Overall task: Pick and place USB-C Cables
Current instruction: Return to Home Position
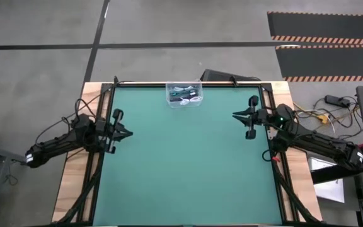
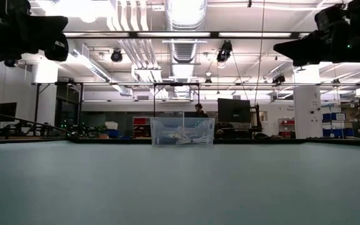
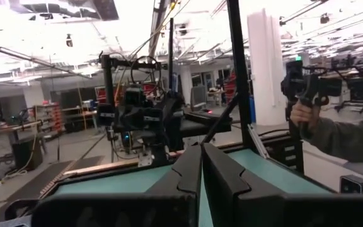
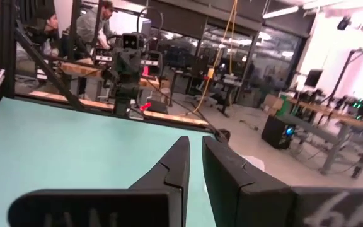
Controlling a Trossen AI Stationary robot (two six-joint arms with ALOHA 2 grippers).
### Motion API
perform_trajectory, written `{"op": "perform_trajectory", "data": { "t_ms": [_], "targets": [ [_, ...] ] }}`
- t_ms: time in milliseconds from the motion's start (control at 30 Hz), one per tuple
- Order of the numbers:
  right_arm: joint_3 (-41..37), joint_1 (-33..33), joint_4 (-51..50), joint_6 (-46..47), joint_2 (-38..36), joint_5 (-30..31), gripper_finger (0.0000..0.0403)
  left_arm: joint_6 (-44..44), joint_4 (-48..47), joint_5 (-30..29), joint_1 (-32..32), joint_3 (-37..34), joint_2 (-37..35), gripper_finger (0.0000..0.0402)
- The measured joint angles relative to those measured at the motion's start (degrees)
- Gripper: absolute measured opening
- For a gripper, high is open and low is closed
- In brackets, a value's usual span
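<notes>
The USB-C cables (image 1: 185, 94), small white, teal and black bundles, lie inside a clear plastic box (image 1: 184, 101) at the middle of the table's far edge. The low view shows the same box (image 2: 182, 132) standing on the mat. My left gripper (image 1: 128, 134) hovers shut at the table's left side, pointing toward the middle, with nothing in it (image 3: 201, 149). At the right side my right gripper (image 1: 234, 115) hovers as well, with only a narrow gap between its fingers and nothing in the gap (image 4: 195, 144). Both are well short of the box.
The teal mat (image 1: 188, 164) lies bare between the two arms. A dark frame rail (image 1: 188, 82) runs along the far edge behind the box. A person's hand holding a control handle (image 3: 304, 107) shows beyond the table; other people (image 4: 99, 19) stand in the room.
</notes>
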Motion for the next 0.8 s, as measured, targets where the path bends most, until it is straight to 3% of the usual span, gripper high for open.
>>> {"op": "perform_trajectory", "data": {
  "t_ms": [400,800],
  "targets": [
    [-5.0,0.0,2.5,1.1,-11.1,-0.1,0.0033,0.5,2.9,0.0,0.0,-0.7,0.4,0.0000],
    [-5.1,0.0,2.0,5.9,-12.9,-6.2,0.0033,0.3,4.1,-0.1,0.0,-0.8,0.7,0.0000]
  ]
}}
